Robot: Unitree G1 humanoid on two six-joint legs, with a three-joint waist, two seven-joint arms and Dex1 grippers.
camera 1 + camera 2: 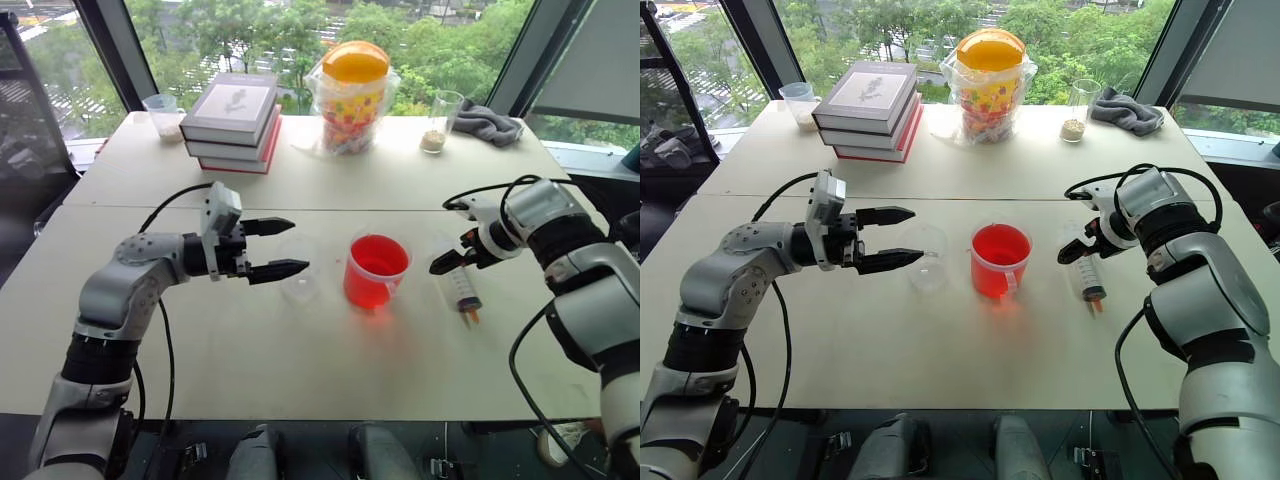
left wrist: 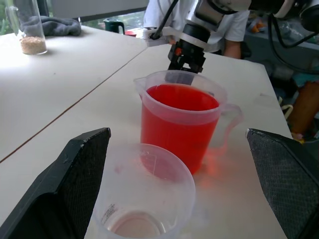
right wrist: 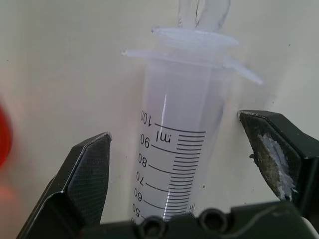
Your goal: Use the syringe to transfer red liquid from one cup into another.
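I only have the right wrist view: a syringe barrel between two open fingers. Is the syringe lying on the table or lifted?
Observer: Lying flat on the table; the syringe sits right of the red cup, untouched.
Operator: Which way does its tip point?
Observer: Toward the robot, orange tip nearest.
Operator: Where's the left hand?
Observer: The left hand hovers open, fingers just short of and above the small clear cup.
Operator: Is that cup empty?
Observer: Looks nearly empty.

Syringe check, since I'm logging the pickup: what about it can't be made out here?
- Syringe: tip end cut off by the right wrist view's edge and the right tool.
- Head views: its barrel end sits behind that tool.
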